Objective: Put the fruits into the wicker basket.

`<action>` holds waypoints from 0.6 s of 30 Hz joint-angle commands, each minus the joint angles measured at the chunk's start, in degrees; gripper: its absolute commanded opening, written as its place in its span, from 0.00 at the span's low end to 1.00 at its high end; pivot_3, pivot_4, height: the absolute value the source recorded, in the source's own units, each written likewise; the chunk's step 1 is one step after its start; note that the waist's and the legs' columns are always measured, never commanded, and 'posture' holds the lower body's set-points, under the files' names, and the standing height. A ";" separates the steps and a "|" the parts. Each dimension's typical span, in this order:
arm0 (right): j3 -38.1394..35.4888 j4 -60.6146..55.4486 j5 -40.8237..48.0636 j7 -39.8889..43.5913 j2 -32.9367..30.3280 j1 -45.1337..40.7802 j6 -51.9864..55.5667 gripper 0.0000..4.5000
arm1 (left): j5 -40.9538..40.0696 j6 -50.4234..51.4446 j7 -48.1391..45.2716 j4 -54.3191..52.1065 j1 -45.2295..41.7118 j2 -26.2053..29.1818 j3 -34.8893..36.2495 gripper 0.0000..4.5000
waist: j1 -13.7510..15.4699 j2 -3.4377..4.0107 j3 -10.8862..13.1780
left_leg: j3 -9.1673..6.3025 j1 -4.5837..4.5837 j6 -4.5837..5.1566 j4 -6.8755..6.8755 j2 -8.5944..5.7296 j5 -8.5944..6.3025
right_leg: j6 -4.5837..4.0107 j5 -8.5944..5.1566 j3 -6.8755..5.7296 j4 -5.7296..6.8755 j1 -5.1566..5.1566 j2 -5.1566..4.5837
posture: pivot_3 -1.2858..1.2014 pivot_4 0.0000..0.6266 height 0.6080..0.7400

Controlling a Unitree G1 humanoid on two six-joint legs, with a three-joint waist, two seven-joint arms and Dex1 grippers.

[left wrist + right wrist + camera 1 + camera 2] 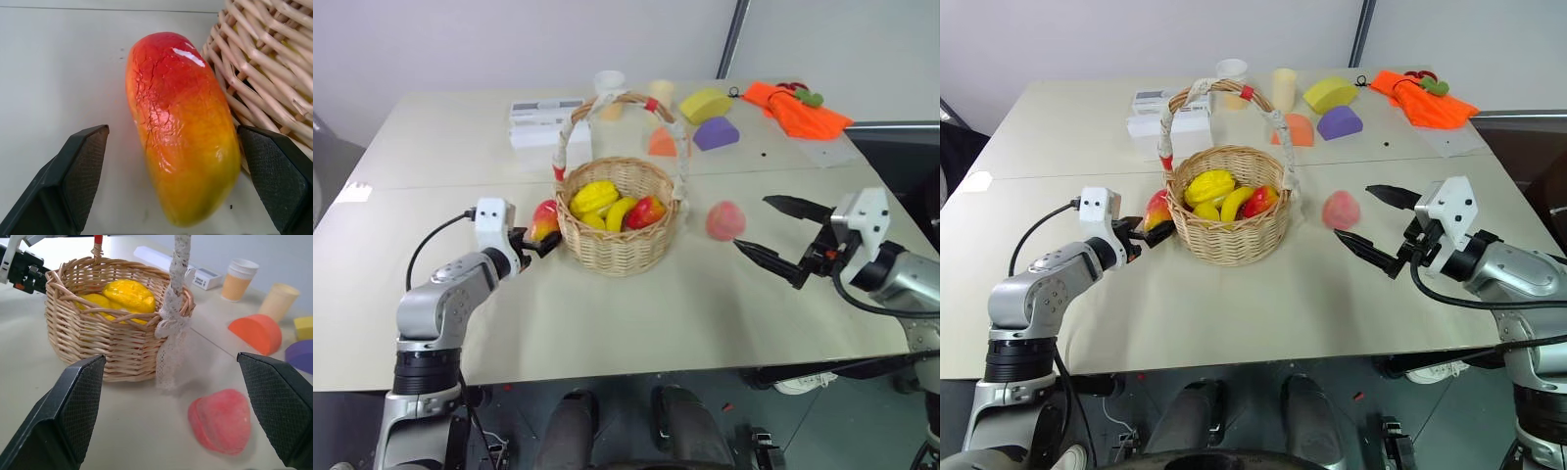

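Observation:
The wicker basket stands mid-table with a yellow banana, two other yellow fruits and a red-yellow apple inside. A red-and-yellow mango lies on the table against the basket's left side. My left gripper is open, one finger on each side of the mango. To the right of the basket a pink peach rests on the table. My right gripper hangs open just right of the peach and above the table, pointing toward it and the basket.
At the table's back lie a yellow foam block, a purple one, an orange one, two cups, a white box and an orange cloth. The basket's tall handle arches over its opening.

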 commanded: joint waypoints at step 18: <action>1.49 -2.74 0.23 0.07 2.71 0.27 -2.31 1.00 | 4.50 -7.47 2.77 3.93 -1.29 -1.29 3.91 0.63 | -0.05 0.00 0.00 | -0.01 0.00 0.00 0.00 -0.01 0.00 | 0.03 0.02 0.00 0.01 0.00 -0.01 | 0.52 0.24 1.00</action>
